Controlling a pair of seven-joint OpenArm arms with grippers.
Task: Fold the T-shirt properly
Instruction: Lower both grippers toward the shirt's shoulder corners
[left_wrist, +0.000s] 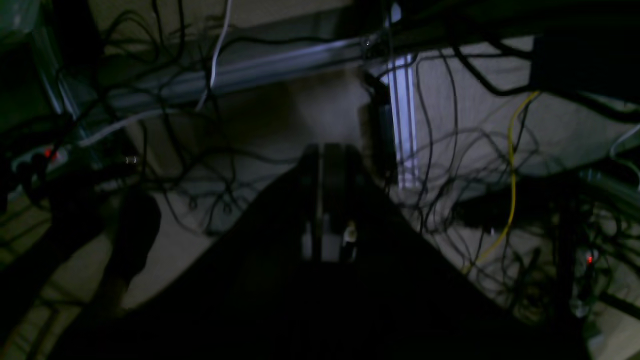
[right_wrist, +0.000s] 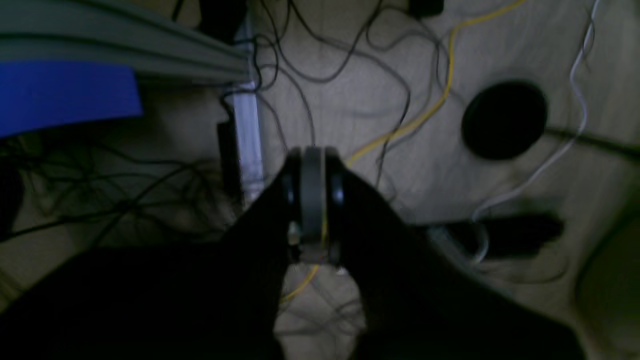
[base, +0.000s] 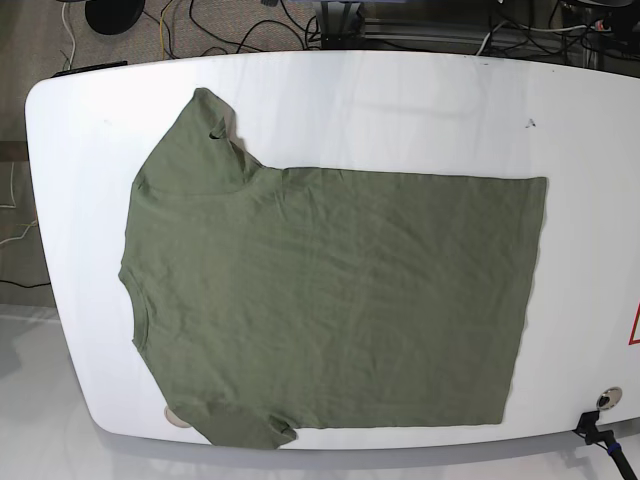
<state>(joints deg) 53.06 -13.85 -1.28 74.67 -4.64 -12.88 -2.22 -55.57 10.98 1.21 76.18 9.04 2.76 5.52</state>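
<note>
Nothing's being folded yet: the T-shirt (base: 330, 300) is lying flat, well away from both claws (left_wrist: 327, 200) (right_wrist: 312, 200), pinched closed, empty.

No words, brand names or numbers can be read in any of the views. The only sign-like mark is a partial red-edged triangle (base: 634, 325) at the right border of the base view, lying on the white table (base: 400, 110); it is cut off by the frame, so whatever it carries cannot be made out. The T-shirt (base: 330, 300) spread on that table is plain olive green, with no print or label showing. Both wrist views are dark and blurred; the blue panel (right_wrist: 65, 92) in the right wrist view bears no lettering that can be told.
</note>
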